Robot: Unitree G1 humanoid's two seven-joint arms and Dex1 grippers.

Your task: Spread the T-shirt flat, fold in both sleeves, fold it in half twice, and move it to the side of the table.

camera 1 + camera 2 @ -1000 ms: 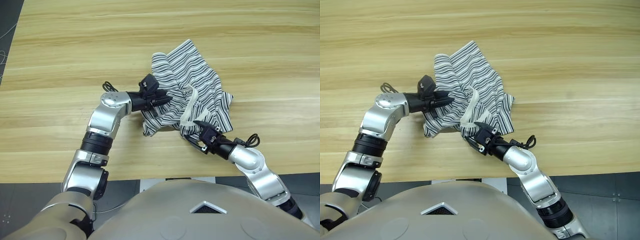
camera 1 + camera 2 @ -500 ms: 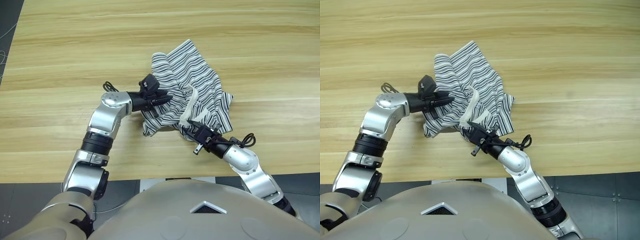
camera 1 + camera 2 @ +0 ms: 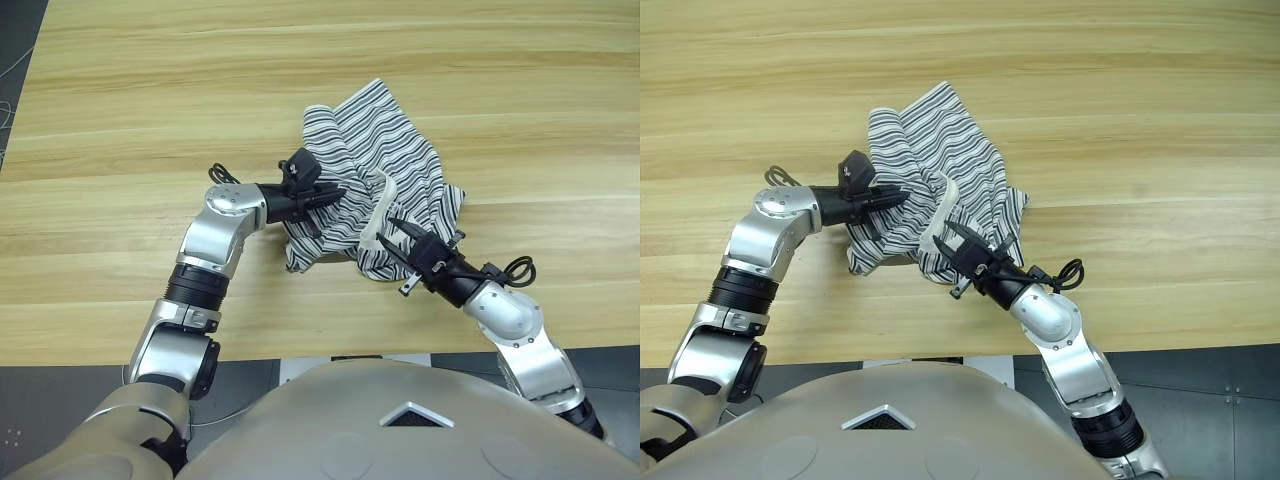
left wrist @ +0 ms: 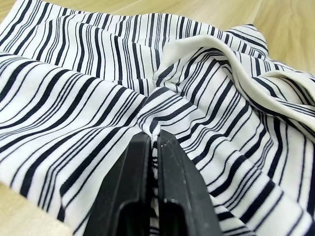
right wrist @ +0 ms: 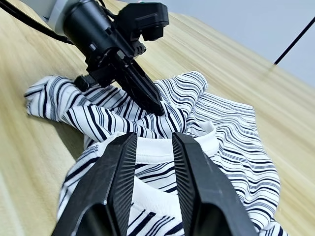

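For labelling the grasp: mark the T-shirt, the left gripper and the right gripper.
T-shirt (image 3: 375, 140), left eye view, striped fabric of its far part.
left gripper (image 4: 153, 140), left wrist view, between its shut fingertips pinching fabric.
right gripper (image 5: 152, 140), right wrist view, gap between its open fingertips.

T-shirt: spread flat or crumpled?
Crumpled: the T-shirt lies bunched in overlapping folds, a ridge pinched in the left gripper.

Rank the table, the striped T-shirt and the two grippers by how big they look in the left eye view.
1. Largest by far: the table.
2. Next: the T-shirt.
3. Smallest: the left gripper and the right gripper. They look about alike, so I won't rank them.
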